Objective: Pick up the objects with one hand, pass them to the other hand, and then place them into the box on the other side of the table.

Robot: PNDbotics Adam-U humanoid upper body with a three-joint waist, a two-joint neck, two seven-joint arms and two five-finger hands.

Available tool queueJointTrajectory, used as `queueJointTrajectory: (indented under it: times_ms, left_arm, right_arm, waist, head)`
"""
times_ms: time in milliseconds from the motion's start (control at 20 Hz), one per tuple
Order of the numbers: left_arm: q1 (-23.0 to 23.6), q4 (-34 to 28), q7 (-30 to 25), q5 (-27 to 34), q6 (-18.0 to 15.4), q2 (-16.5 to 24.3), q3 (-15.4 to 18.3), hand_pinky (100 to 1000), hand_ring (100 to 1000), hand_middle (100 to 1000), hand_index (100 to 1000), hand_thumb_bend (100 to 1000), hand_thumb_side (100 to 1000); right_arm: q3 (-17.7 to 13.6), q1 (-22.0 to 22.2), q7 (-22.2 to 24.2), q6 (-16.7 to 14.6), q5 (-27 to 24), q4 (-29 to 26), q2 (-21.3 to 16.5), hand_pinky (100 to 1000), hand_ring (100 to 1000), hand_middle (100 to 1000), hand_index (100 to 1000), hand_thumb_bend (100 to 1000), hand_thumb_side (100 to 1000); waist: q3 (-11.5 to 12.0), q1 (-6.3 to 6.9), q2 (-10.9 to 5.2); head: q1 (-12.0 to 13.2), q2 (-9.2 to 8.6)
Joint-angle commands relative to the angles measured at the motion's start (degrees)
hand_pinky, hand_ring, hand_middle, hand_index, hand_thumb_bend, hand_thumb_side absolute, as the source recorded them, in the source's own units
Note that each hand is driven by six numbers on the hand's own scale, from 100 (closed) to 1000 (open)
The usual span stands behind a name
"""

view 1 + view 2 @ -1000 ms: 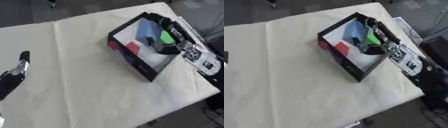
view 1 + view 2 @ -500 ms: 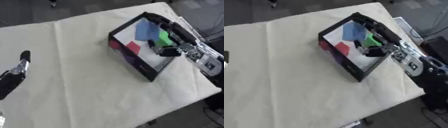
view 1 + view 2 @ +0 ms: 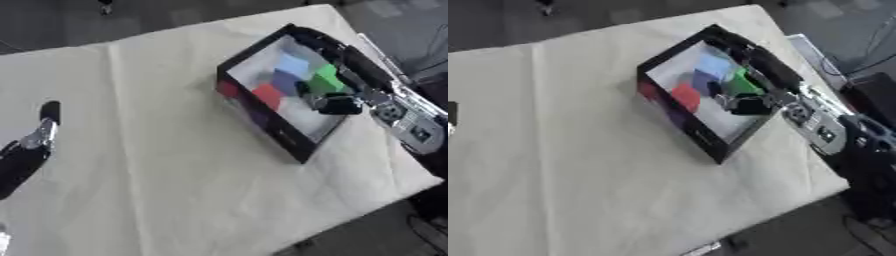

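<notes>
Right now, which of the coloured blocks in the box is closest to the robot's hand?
The green block. It lies against the right hand inside the box, while the red block and the blue one sit further left.

Our right hand (image 3: 335, 104) still sits in the box (image 3: 262, 119), about where it was a second ago. The green block (image 3: 325, 81) shows more fully beyond our fingers. Our left hand (image 3: 35, 142) is still at the left edge.
</notes>
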Motion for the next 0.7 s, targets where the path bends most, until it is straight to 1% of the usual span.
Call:
queueJointTrajectory:
  times_ms: [50, 100, 150, 200, 250, 300, 350, 400, 450, 550, 600, 700]
  left_arm:
    - [-0.6, -0.9, 0.3, 0.1, -0.1, 0.5, 0.4, 867, 766, 711, 820, 509, 438]
    - [-0.6, -0.9, 0.3, 0.1, -0.1, 0.5, 0.4, 867, 766, 711, 820, 508, 438]
    - [-0.5, -0.9, 0.4, 0.1, -0.1, 0.4, 0.5, 866, 765, 708, 820, 503, 441]
    - [-0.5, -0.9, 0.6, 0.1, -0.1, 0.4, 0.5, 865, 764, 708, 820, 496, 446]
    - [-0.5, -1.1, 0.8, 0.2, 0.0, 0.4, 0.7, 866, 764, 707, 819, 485, 458]
    - [-0.5, -1.3, 1.1, 0.2, 0.1, 0.5, 1.0, 865, 763, 705, 819, 459, 483]
    - [-0.6, -1.7, 1.5, 0.3, 0.3, 0.8, 1.4, 864, 762, 704, 817, 439, 500]
    - [-0.6, -2.3, 2.0, 0.6, 0.4, 1.3, 2.0, 862, 757, 709, 814, 403, 528]
    - [-0.7, -3.2, 2.6, 0.9, 0.5, 2.2, 2.8, 861, 755, 714, 817, 388, 542]
    - [-0.2, -5.7, 3.8, 2.0, 1.0, 5.0, 5.2, 856, 758, 725, 831, 347, 573]
    - [0.3, -7.0, 4.3, 2.9, 1.4, 6.6, 6.5, 856, 758, 727, 834, 331, 580]
    - [1.9, -9.4, 5.4, 4.6, 2.3, 9.7, 9.4, 855, 755, 731, 836, 306, 601]
  right_arm:
    - [-0.5, 0.1, 0.4, 0.0, -0.7, -1.2, -1.3, 1000, 1000, 1000, 1000, 100, 162]
    - [-0.4, 0.0, 0.5, 0.0, -1.3, -1.4, -1.2, 1000, 1000, 1000, 1000, 100, 171]
    - [0.1, -0.1, 0.5, -0.1, -2.8, -1.9, -1.0, 1000, 1000, 1000, 1000, 100, 221]
    - [0.8, -0.4, 0.7, -0.5, -5.5, -2.7, -0.8, 1000, 1000, 1000, 1000, 100, 273]
    - [1.9, -0.6, 1.3, -1.4, -9.0, -4.1, -0.5, 1000, 1000, 1000, 1000, 100, 398]
    - [3.0, -0.6, 2.9, -2.6, -13.2, -6.1, -0.2, 1000, 1000, 1000, 1000, 100, 455]
    - [3.9, -0.5, 5.5, -3.7, -17.9, -8.0, 0.2, 1000, 1000, 1000, 1000, 100, 470]
    - [4.3, -0.7, 9.0, -4.5, -22.8, -9.1, 0.5, 1000, 1000, 1000, 1000, 100, 470]
    - [4.6, -1.1, 12.8, -5.3, -28.0, -9.5, 0.9, 1000, 1000, 1000, 1000, 100, 470]
    - [4.5, -1.5, 21.6, -7.1, -37.6, -9.9, 1.8, 1000, 1000, 1000, 1000, 100, 470]
    - [4.5, -1.6, 26.7, -7.5, -42.1, -10.0, 2.4, 1000, 1000, 1000, 1000, 100, 470]
    - [4.2, -1.7, 37.5, -6.5, -50.4, -10.0, 4.1, 1000, 1000, 1000, 1000, 100, 470]
  waist:
    - [-0.1, 0.00, -1.10]
    - [-0.1, -0.03, -1.12]
    - [-0.1, -0.06, -1.16]
    - [-0.2, -0.08, -1.20]
    - [-0.1, -0.05, -1.25]
    - [-0.1, 0.00, -1.33]
    - [0.0, 0.07, -1.43]
    - [0.0, 0.14, -1.59]
    - [0.1, 0.22, -1.77]
    - [0.2, 0.41, -2.20]
    - [0.3, 0.46, -2.38]
    - [0.4, 0.49, -2.68]
  head:
    - [0.0, 0.04]
    - [0.0, 0.06]
    - [0.1, 0.12]
    - [0.4, 0.17]
    - [0.8, 0.20]
    - [1.5, 0.21]
    - [2.3, 0.24]
    - [3.1, 0.29]
    - [4.2, 0.32]
    - [6.8, 0.58]
    - [8.0, 0.73]
    - [9.9, 0.90]
